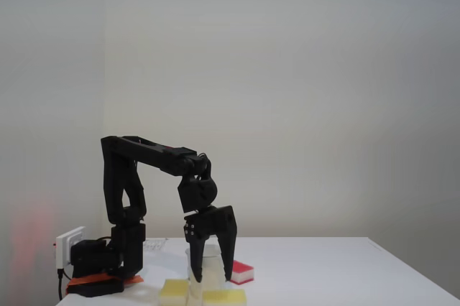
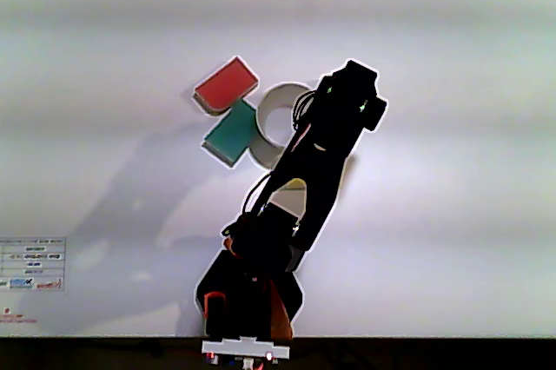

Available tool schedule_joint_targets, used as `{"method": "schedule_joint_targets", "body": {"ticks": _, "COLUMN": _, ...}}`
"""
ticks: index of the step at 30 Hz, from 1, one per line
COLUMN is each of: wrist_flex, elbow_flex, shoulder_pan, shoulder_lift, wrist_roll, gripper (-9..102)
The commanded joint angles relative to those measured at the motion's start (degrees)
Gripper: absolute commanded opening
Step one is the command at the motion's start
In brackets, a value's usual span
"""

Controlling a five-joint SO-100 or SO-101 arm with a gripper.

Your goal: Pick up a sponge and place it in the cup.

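Note:
In the fixed view the low, wide pale yellow sponge (image 1: pixel 224 296) lies flat on the table at the bottom edge. The white cup (image 1: pixel 205 266) stands just behind it; seen from above, the cup (image 2: pixel 263 140) shows an open mouth partly covered by the arm. My gripper (image 1: pixel 210 279) points straight down with its fingers spread in front of the cup, and it is open. Its tips hang just above the sponge. I cannot tell whether anything lies inside the cup.
A squarer yellow sponge (image 1: pixel 172 291) sits left of the cup, and a red-and-white sponge (image 1: pixel 242 271) to its right. From above, a red sponge (image 2: pixel 226 83) and a teal one (image 2: pixel 228 131) lie beside the cup. The arm's base (image 1: pixel 100 277) and a white socket block (image 1: pixel 70 241) stand at the left.

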Motion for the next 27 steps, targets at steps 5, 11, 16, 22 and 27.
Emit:
{"method": "schedule_joint_targets", "body": {"ticks": 5, "wrist_flex": -3.34, "elbow_flex": -0.88, "shoulder_pan": 1.05, "shoulder_lift": -1.14, "wrist_roll": -0.62, "gripper": 31}}
{"method": "schedule_joint_targets", "body": {"ticks": 11, "wrist_flex": -5.45, "elbow_flex": -6.15, "shoulder_pan": 2.2, "shoulder_lift": -9.05, "wrist_roll": -0.26, "gripper": 32}}
{"method": "schedule_joint_targets", "body": {"ticks": 16, "wrist_flex": -6.15, "elbow_flex": -10.37, "shoulder_pan": 2.37, "shoulder_lift": -14.33, "wrist_roll": 0.88, "gripper": 32}}
{"method": "schedule_joint_targets", "body": {"ticks": 22, "wrist_flex": -7.12, "elbow_flex": -13.27, "shoulder_pan": 1.85, "shoulder_lift": -17.93, "wrist_roll": 1.67, "gripper": 32}}
{"method": "schedule_joint_targets", "body": {"ticks": 27, "wrist_flex": -8.53, "elbow_flex": -13.8, "shoulder_pan": 1.41, "shoulder_lift": -19.51, "wrist_roll": 1.85, "gripper": 31}}
